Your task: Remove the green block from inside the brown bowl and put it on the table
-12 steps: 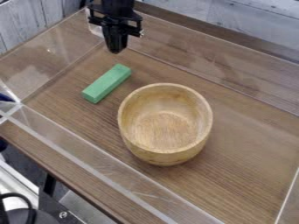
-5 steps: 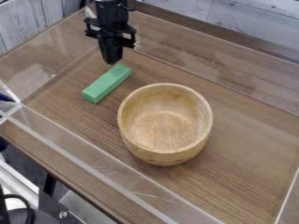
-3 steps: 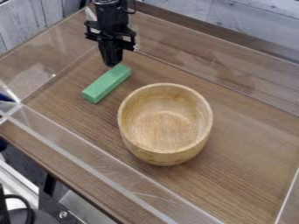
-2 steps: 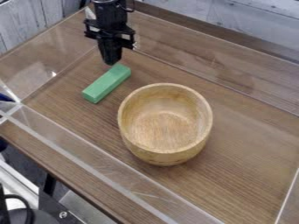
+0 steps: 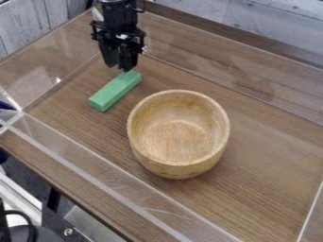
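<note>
The green block (image 5: 115, 90) lies flat on the table (image 5: 259, 90), just left of the brown bowl (image 5: 178, 164) and outside it. The bowl stands upright and its inside shows nothing but bare wood. My gripper (image 5: 121, 66) hangs above the far end of the block, pointing down, with its black fingers (image 5: 112, 59) parted and nothing between them. It is clear of the block.
Low clear acrylic walls (image 5: 78, 142) run along the front and left of the tabletop. A grey planked surface lies beyond the far edge. Dark cables and frame parts show at the bottom left, below the table.
The gripper dropped a little toward the block's far end, then its fingers went from shut to parted. Block and bowl have not moved.
</note>
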{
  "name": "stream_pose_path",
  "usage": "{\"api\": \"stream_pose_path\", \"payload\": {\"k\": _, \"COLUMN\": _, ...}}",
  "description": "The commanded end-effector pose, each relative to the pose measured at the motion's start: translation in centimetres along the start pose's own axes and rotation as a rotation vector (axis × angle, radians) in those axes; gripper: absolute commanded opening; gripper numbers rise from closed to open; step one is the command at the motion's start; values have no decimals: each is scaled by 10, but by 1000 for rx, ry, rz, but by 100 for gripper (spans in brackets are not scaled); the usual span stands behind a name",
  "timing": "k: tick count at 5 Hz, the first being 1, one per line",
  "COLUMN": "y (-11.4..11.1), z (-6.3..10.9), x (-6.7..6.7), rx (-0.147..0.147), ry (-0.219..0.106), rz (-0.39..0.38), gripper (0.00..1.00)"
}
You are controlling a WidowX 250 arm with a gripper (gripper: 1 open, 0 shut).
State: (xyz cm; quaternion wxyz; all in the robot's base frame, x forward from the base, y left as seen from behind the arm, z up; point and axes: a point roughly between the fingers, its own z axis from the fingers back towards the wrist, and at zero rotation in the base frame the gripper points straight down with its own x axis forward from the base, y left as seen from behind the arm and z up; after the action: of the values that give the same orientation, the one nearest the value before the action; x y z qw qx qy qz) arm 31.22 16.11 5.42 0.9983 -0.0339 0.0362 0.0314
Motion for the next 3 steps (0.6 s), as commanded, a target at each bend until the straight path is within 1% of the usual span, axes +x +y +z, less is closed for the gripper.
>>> {"api": "stream_pose_path", "payload": {"k": 1, "y": 1, "z": 30, "x": 11, "rx": 25, "ry": -74, "rz": -4, "gripper": 100}}
{"api": "stream_pose_path", "payload": {"k": 2, "y": -6, "z": 49, "x": 15, "rx": 24, "ry": -105, "rz": -23, "gripper": 100}}
{"api": "stream_pose_path", "payload": {"k": 3, "y": -15, "z": 73, "x": 19, "rx": 29, "ry": -144, "rz": -45, "gripper": 100}}
